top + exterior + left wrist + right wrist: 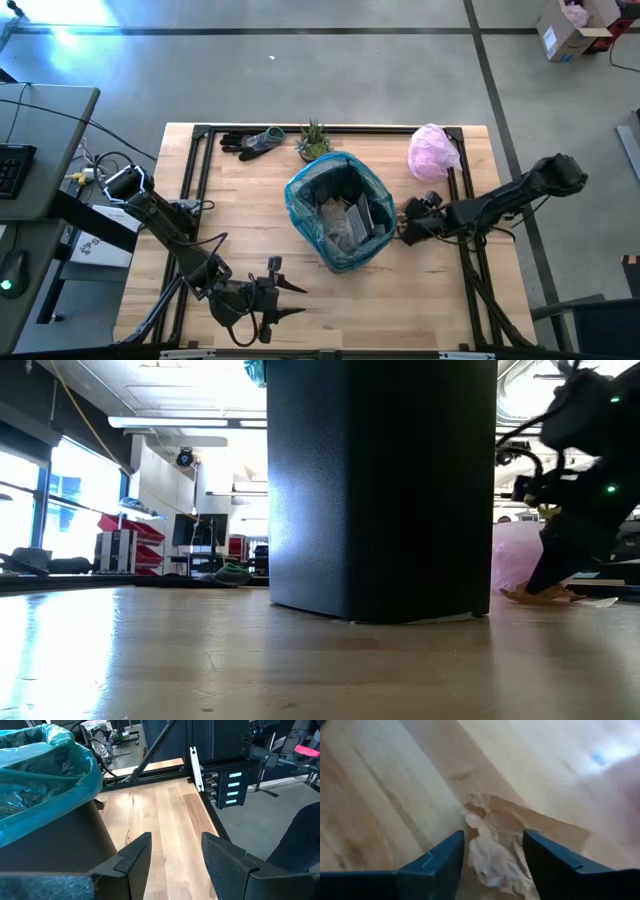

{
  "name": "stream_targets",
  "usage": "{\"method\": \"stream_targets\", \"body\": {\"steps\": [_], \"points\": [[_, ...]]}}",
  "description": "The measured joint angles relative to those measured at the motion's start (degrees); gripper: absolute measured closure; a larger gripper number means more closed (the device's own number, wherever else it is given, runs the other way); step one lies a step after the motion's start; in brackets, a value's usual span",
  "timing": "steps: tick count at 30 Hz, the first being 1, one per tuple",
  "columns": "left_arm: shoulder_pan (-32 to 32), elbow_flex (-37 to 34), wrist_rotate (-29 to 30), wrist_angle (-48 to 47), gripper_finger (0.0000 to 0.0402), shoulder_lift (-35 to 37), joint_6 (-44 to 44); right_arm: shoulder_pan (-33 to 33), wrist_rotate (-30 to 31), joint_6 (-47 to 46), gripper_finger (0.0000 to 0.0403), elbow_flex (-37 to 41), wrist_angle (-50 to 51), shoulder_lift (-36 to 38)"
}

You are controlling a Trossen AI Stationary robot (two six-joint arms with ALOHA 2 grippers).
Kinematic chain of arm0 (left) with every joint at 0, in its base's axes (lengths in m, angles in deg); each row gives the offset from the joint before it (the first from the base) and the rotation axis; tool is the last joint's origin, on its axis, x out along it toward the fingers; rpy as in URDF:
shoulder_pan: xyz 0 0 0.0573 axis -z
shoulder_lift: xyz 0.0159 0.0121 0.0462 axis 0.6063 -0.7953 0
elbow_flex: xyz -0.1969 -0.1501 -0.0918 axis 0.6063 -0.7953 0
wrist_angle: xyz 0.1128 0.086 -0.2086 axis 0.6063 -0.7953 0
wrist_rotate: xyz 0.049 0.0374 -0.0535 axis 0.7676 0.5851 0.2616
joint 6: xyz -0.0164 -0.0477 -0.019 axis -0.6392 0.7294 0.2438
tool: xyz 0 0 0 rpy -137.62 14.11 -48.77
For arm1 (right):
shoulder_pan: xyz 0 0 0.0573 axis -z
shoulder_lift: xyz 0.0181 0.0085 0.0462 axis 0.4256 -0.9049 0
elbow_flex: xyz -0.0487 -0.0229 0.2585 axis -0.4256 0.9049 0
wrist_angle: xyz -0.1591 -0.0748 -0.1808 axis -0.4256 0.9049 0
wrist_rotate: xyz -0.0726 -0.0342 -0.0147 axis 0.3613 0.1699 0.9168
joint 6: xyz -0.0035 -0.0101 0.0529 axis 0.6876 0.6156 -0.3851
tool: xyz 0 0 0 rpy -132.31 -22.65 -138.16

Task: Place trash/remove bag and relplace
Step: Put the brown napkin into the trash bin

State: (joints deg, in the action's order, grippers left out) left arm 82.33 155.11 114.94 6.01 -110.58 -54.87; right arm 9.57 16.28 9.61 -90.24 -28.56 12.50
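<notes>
The wooden surface (250,210) is carrying a black bin (380,485) lined with the teal bag (340,212), which is holding trash (352,222). Dark gloves (252,142), a small plant (314,140) and a pink bag (433,152) are lying along the far edge. The grey floor (300,70) is surrounding the surface. The right tool (492,851) is resting low beside the bin, fingers parted around a crumpled brownish scrap (492,855). The left tool (172,851) is waiting at the near edge, fingers parted, gripping nothing.
</notes>
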Motion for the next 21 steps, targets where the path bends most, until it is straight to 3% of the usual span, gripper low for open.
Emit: {"method": "stream_targets", "body": {"steps": [4, 9, 17, 21], "points": [[0.0, 0.0, 0.0, 0.0, 0.0243, 0.0, 0.3, 3.4, -5.0, 2.1, 0.0259, 0.0, -1.8, -1.5], [0.2, 0.0, 0.0, 0.0, 0.0243, 0.0, 0.4, 3.6, -5.7, 0.0, 0.0382, 0.0, -3.1, -3.2], [1.0, 0.0, 0.0, -0.3, 0.0243, 0.0, 0.5, -2.0, 1.5, -7.3, 0.0402, -3.1, -6.8, -3.2], [1.5, 0.0, 0.1, -0.9, 0.0243, 0.0, 1.5, -6.1, 8.9, -10.9, 0.0403, -9.9, -0.8, -3.2]]}}
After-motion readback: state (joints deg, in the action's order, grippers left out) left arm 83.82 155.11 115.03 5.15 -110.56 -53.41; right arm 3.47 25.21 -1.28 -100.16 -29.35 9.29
